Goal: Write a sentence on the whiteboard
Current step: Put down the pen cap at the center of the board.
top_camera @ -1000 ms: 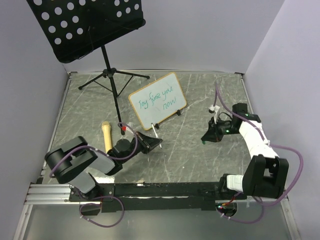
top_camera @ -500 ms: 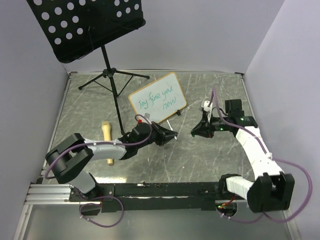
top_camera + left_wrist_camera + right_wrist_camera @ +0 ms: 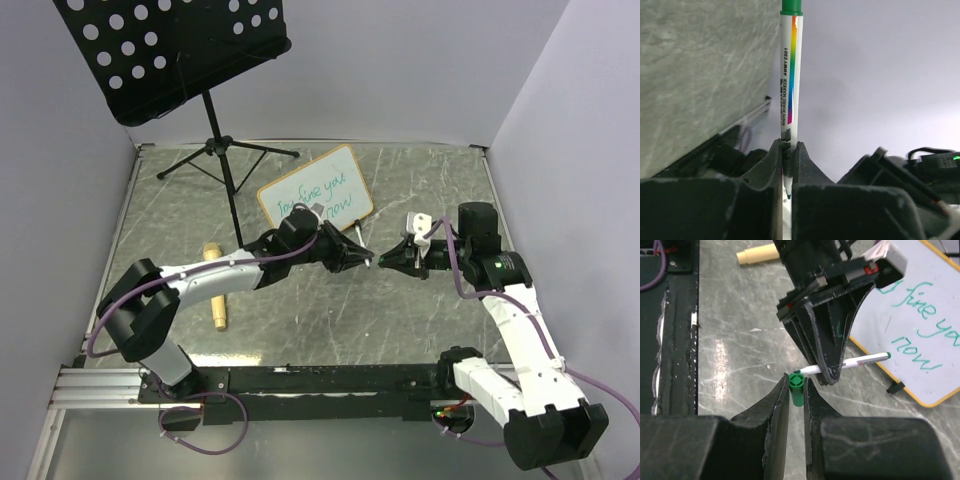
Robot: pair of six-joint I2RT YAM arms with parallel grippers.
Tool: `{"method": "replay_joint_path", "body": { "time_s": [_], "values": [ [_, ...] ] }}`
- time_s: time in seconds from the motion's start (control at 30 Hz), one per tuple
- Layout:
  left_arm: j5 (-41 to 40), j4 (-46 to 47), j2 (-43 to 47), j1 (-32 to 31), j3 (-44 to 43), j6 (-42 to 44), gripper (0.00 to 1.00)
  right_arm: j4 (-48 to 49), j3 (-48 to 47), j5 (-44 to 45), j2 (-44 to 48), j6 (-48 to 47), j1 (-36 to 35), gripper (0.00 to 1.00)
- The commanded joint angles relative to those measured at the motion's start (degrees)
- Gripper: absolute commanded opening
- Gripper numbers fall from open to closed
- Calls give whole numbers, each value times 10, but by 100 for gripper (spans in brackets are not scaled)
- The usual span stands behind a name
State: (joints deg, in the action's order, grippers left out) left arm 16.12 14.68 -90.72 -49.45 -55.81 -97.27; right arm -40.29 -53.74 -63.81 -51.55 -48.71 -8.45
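- Cap (image 3: 797, 390), green, is pinched by the R end effector (image 3: 796, 383). Jaws are closed on it, w/ its open end showing toward the marker.
- Marker (image 3: 790, 75) is clamped near its writing end by the L end effector (image 3: 788, 146), w/ the barrel and green tail sticking out beyond. In the R wrist view its tip is seen just above the cap, not yet inside.
- Step is judged to be recapping, so the writing is prob. finished.
- Risk: tip & cap mouth look far off-axis. If they are pushed together like that, the cap could be levered out of the pinch or ink wiped on its rim.
- Risk: the marker is held by a narrow pinch only. An axial push could slide it back through the fingers, so the cap would not be seated.
- Counter (image 3: 400, 330) lies below both, and a dropped cap could roll away on it.
- Whiteboard (image 3: 345, 185), w/ teal text, is propped at a tilt just behind the L wrist. It could be knocked over or smeared if that arm is swung back carelessly.
- Music stand (image 3: 170, 50) is farthest and well apart, so no trouble is expected there.
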Motion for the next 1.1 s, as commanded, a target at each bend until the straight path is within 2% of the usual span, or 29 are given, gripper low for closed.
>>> {"method": "replay_joint_path", "body": {
  "time_s": [0.0,0.03,0.17,0.3,0.47,0.5,0.63,0.77,1.07],
  "values": [
    [31,-134,-13,-6,-22,144,1,20,10,11,10,-5,28,0],
    [30,-144,-11,-8,2,189,1,17,13,10,13,-10,38,0],
    [57,-93,-18,-30,84,253,1,-11,19,-1,-7,-22,98,0],
    [-5,-179,-68,-76,52,305,1,-25,25,8,-86,-16,121,0],
    [-129,-184,-59,-113,44,278,1,-80,0,38,-229,-5,128,0],
    [-142,-172,-48,-116,47,273,1,-75,-1,45,-272,15,128,0],
    [-175,-132,-29,-129,79,259,1,-13,0,99,-340,86,128,0],
    [-186,-127,-18,-130,87,262,1,45,7,168,-380,180,128,0],
    [-185,-102,-10,-125,98,251,1,43,-40,224,-478,232,129,2]
  ]
}}
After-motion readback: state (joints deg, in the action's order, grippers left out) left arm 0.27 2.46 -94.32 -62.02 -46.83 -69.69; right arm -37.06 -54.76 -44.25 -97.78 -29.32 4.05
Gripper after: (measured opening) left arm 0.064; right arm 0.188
